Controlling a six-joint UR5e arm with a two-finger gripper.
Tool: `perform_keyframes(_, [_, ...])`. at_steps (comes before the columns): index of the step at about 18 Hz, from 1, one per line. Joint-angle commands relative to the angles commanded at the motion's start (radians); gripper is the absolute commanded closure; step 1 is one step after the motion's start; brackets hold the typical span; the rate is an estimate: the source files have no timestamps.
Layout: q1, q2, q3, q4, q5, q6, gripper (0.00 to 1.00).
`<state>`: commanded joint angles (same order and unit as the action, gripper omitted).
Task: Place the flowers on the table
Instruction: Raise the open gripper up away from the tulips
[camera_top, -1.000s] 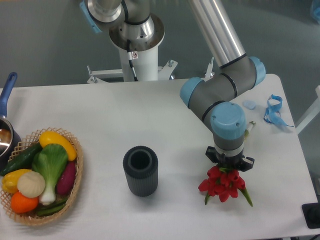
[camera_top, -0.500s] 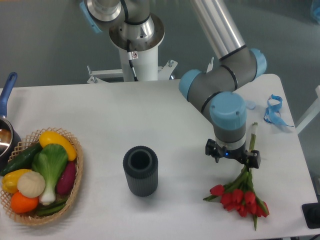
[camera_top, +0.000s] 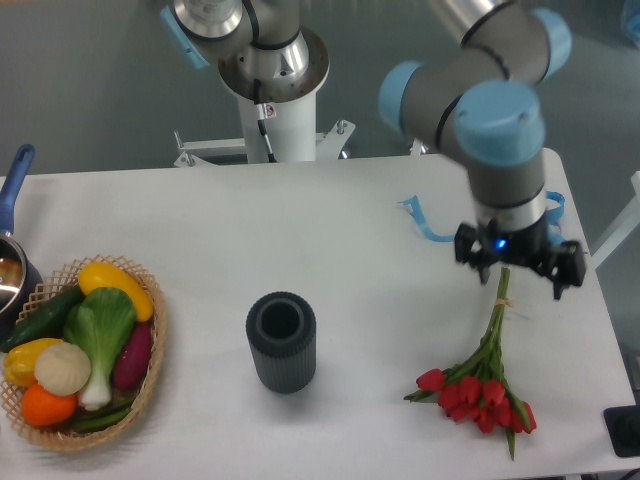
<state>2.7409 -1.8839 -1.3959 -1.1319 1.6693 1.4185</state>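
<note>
Flowers (camera_top: 478, 385) lie flat on the table (camera_top: 330, 250) at the near right, stems pointing far, beneath the gripper (camera_top: 520, 268), whose jaws are spread wide and hold nothing.

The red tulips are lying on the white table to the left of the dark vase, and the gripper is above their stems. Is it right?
Not quite: the camera view shows the flowers lying to the right of the dark vase, on the table. The gripper is above their stems.
</note>
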Motion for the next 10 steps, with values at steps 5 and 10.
perform_keyframes(5, [0.135,0.075,0.003,-0.146,-0.114,0.205,0.00])
perform_keyframes(10, [0.204,0.101,-0.020,-0.175,-0.215,0.303,0.00])
